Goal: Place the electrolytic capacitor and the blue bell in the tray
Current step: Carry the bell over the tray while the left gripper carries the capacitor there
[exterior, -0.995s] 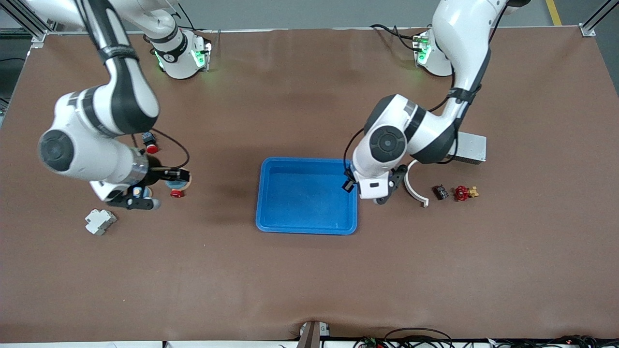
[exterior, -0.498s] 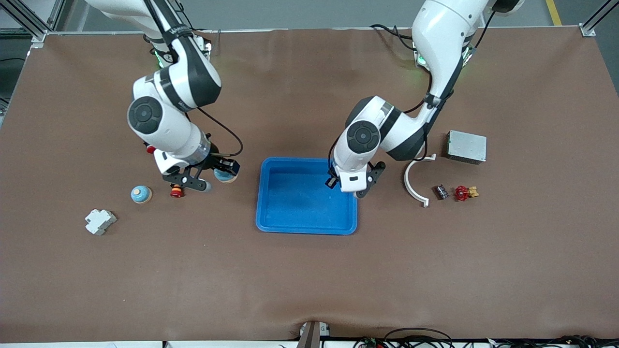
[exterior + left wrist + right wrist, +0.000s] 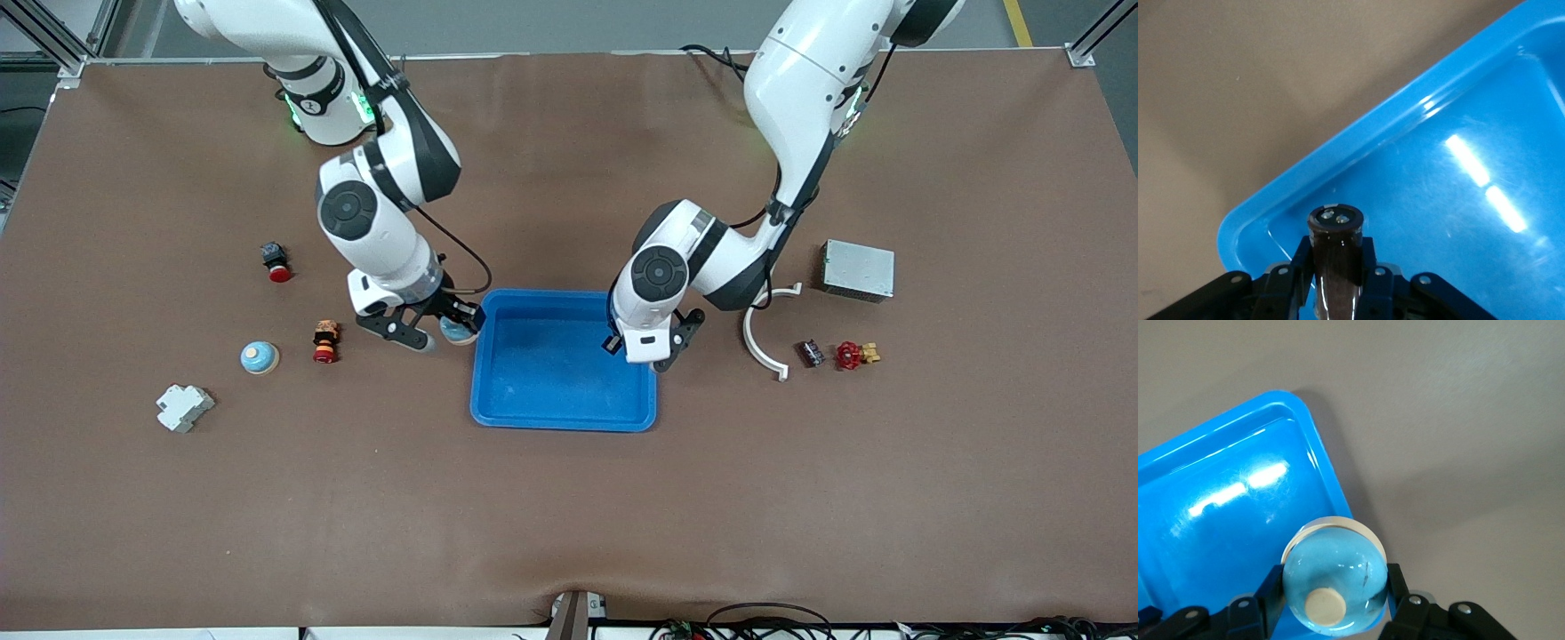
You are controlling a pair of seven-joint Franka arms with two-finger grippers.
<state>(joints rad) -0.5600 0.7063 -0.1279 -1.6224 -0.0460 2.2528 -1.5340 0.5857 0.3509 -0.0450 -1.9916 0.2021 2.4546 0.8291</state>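
2 items are in my grippers, neither released yet. My left gripper [image 3: 1335,283], over the blue tray [image 3: 564,418], clamps the electrolytic capacitor [image 3: 1335,250]. My right gripper [image 3: 1336,613] grips the blue bell [image 3: 1333,583] over the tray's rim. Both drops remain.

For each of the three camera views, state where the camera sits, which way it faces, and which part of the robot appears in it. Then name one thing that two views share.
Front view: high across the table, facing both bases; shows both arms, the left gripper and right gripper at the tray.
Left wrist view: on the left wrist, looking down on the tray's corner; its jaws clamp the electrolytic capacitor.
Right wrist view: on the right wrist, looking down over the tray's rim; its jaws clamp the blue bell.
Shared: all three show the tray.
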